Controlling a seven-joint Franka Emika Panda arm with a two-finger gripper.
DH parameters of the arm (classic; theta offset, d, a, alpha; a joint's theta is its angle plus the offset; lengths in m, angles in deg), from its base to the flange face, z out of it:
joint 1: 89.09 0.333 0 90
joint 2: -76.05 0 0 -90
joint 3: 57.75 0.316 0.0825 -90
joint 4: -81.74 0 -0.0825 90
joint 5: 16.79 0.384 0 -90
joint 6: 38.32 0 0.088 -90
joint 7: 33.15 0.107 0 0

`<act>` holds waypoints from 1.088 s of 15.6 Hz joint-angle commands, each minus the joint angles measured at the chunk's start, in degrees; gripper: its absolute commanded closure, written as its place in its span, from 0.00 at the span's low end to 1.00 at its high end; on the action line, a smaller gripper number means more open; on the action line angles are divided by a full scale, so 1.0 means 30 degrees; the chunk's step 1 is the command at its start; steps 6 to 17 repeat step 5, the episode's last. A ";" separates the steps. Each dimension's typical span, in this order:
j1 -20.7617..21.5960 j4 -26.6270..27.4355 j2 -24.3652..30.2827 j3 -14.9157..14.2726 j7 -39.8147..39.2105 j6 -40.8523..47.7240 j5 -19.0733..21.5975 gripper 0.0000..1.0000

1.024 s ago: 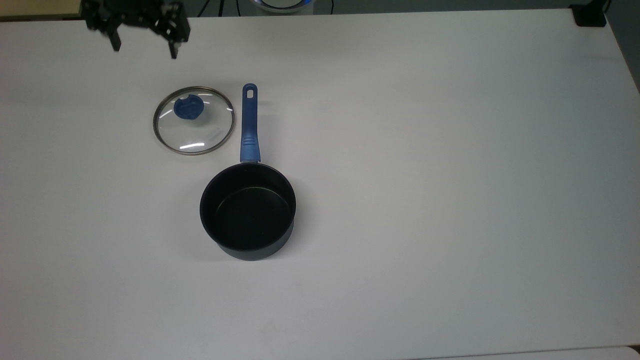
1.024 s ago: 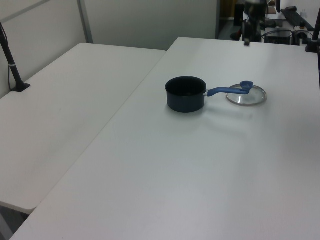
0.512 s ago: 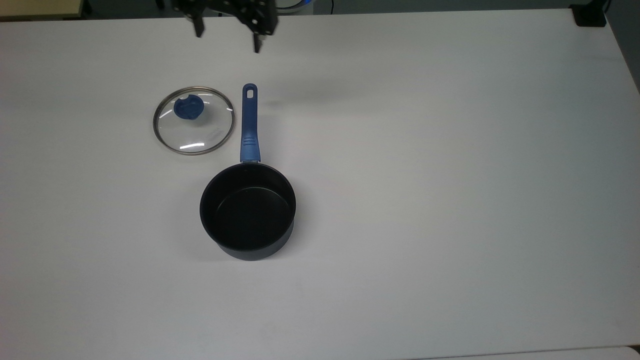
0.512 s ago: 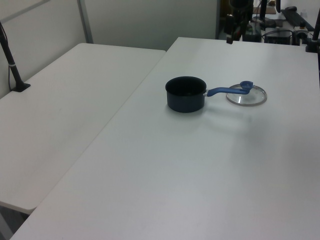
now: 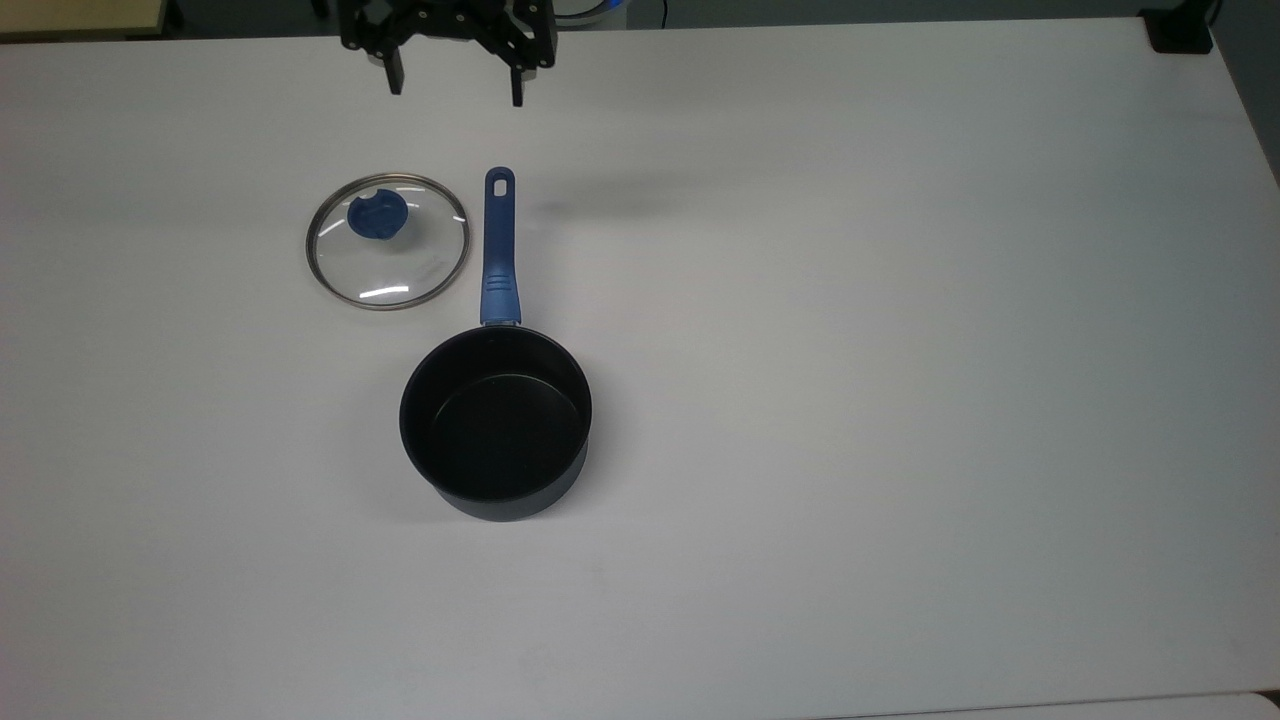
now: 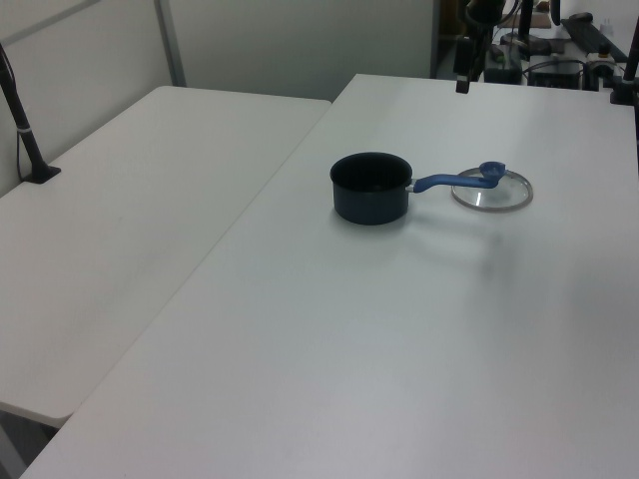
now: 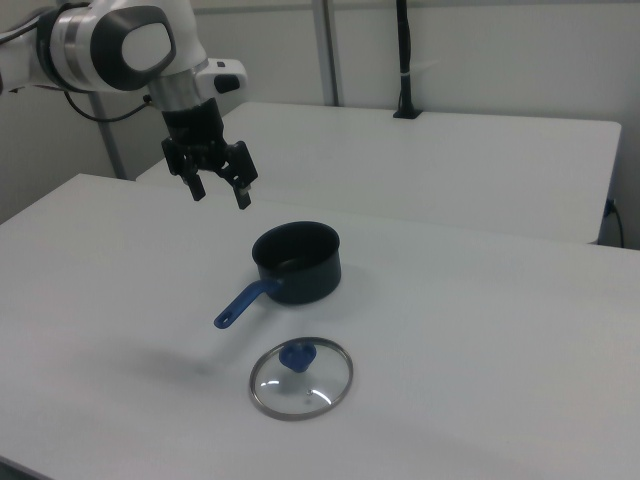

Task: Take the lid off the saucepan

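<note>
Table: we see a wide white table (image 5: 850, 400) with a smooth, matte top; in the top view its far edge runs along the upper border of the picture, and a soft shadow lies on it to the right of the handle's end.
Second table: in the left view another white table (image 6: 120, 249) stands edge to edge with the first, a narrow seam between them; in the right view we see it behind the pan (image 7: 450, 160).
Room: pale partition walls with metal posts stand behind the tables; a black post with a flat foot (image 6: 25, 130) sits on the second table, and we see it again in the right view (image 7: 403, 60).
Saucepan: the saucepan (image 5: 496, 422) stands upright on the table, uncovered, its black inside in plain view; its blue handle points toward the top view's upper edge.
Lid: the lid (image 5: 387, 241) lies flat on the table, knob up, just beside the handle on the top view's left, apart from the pan's bowl; whether its rim touches the handle we cannot tell.
Gripper: the gripper (image 5: 456, 88) hangs in the air above the table's far edge, well apart from lid and pan; its two fingers are spread wide with nothing between them.
Arm: in the right view we see the white arm (image 7: 120, 45) reaching in from the right view's upper left.
</note>
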 commanded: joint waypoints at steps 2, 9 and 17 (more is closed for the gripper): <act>-0.0198 -0.0547 0.0021 -0.0115 -0.0888 0.0518 0.0117 0.00; -0.0198 -0.0547 0.0021 -0.0115 -0.0771 0.0518 0.0205 0.00; -0.0198 -0.0547 0.0021 -0.0115 -0.0771 0.0518 0.0205 0.00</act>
